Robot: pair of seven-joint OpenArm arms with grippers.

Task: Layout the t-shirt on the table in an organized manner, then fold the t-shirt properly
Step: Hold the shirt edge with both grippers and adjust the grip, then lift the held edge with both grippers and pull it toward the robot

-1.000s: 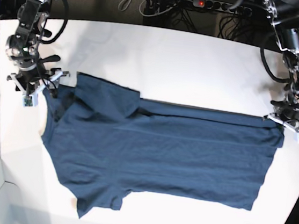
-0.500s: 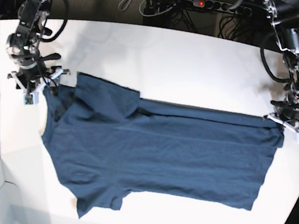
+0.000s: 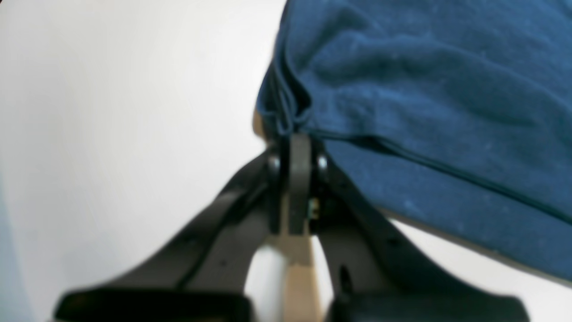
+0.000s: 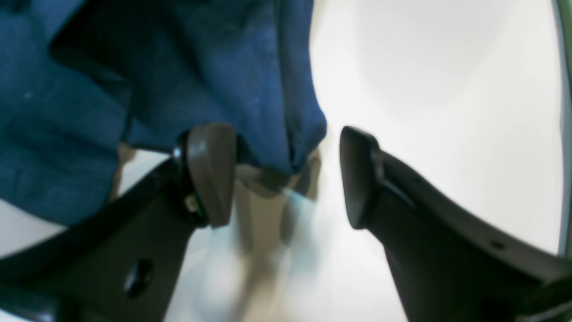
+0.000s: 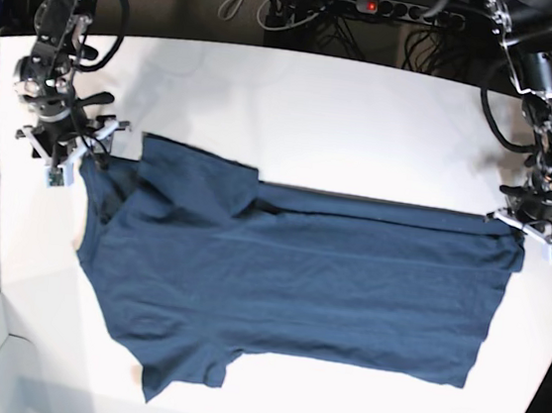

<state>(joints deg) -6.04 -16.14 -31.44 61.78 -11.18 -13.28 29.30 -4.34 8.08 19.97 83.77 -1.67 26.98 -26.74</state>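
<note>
**One corner pinched, the other let go**

My left gripper (image 3: 295,147) is clamped tight on the hem corner of the t-shirt (image 5: 288,278), the bunched navy edge pressed between my closed jaws at the table's (image 5: 345,125) right side in the base view. My right gripper (image 4: 286,179) stands wide apart beside the shoulder end; a fold of cloth hangs between the fingers (image 4: 210,174), but neither pad presses it. The shirt lies spread flat across the white tabletop, one sleeve folded over the body near the far edge.
</note>
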